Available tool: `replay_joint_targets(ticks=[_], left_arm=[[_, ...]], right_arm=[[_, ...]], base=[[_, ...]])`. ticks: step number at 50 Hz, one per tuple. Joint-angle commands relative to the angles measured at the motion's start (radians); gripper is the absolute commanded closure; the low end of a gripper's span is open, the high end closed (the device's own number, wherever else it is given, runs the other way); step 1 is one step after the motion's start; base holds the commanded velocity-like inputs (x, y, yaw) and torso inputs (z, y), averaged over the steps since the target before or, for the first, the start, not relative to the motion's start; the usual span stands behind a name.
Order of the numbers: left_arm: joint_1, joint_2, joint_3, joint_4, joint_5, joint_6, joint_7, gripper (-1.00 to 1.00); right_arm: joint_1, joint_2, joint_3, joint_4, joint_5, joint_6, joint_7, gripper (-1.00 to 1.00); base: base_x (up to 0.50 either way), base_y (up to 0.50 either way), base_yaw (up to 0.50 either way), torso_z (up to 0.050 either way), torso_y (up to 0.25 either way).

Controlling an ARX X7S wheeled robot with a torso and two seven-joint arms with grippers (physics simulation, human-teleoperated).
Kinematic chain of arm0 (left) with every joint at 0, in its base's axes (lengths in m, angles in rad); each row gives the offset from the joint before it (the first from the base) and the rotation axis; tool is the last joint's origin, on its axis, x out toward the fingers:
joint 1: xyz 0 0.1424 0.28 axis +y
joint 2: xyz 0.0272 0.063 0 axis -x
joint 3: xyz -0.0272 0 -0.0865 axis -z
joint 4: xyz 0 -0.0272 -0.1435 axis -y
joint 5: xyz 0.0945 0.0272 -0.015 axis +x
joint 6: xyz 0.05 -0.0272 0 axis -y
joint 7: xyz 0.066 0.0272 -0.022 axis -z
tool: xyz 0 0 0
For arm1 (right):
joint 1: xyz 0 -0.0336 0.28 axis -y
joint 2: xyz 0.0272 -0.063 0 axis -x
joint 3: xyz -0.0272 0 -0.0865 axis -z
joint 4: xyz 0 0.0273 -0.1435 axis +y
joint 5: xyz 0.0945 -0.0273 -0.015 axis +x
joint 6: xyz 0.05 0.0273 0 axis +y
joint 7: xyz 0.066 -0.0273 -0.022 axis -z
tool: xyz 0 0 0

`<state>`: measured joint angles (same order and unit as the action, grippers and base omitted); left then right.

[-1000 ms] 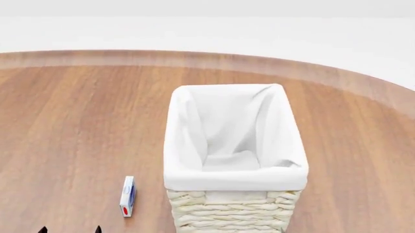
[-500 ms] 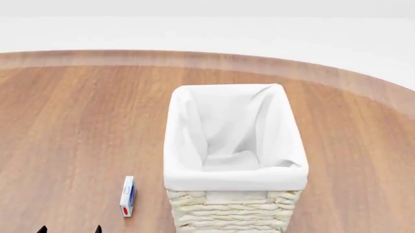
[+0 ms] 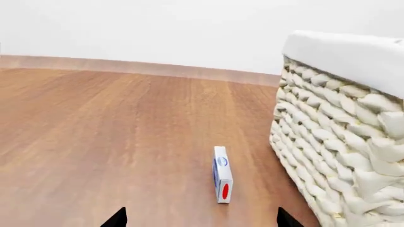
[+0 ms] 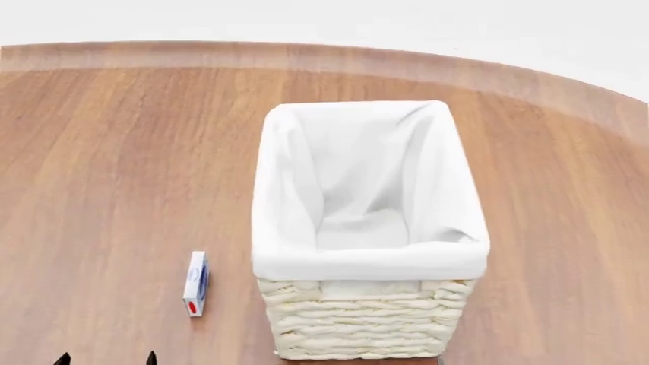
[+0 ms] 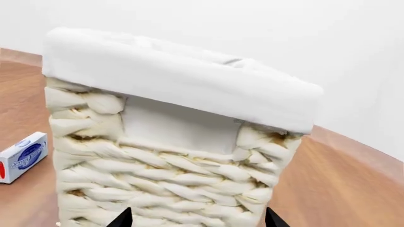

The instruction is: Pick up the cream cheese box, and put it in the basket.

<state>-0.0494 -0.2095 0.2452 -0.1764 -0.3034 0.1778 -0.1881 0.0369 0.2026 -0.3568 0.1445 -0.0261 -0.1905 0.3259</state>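
Head view had tilted down; cream cheese box [image 4: 196,284] untouched on edge beside basket [image 4: 365,262]. Both grippers' fingers apart, nothing grasped yet.

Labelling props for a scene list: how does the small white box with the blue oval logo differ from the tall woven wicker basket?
The thin white cream cheese box is far smaller than the cream wicker basket. The box is smooth and closed, standing on a narrow edge; the basket is braided, open-topped and cloth-lined. Both rest on the wooden table, apart.

Head looks down; both wrists face the basket [image 4: 365,190] low, close.
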Motion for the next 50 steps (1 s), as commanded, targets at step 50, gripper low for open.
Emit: replay_joint_targets(ticks=[50], left_arm=[[-0.371,-0.063,0.042,-0.151,-0.067,-0.23,0.094,-1.0]], right_arm=[[0.009,0.019,-0.025,0.0,0.023,0.002,0.019,-1.0]], base=[[0.0,0.0,0.0,0.0,-0.125]])
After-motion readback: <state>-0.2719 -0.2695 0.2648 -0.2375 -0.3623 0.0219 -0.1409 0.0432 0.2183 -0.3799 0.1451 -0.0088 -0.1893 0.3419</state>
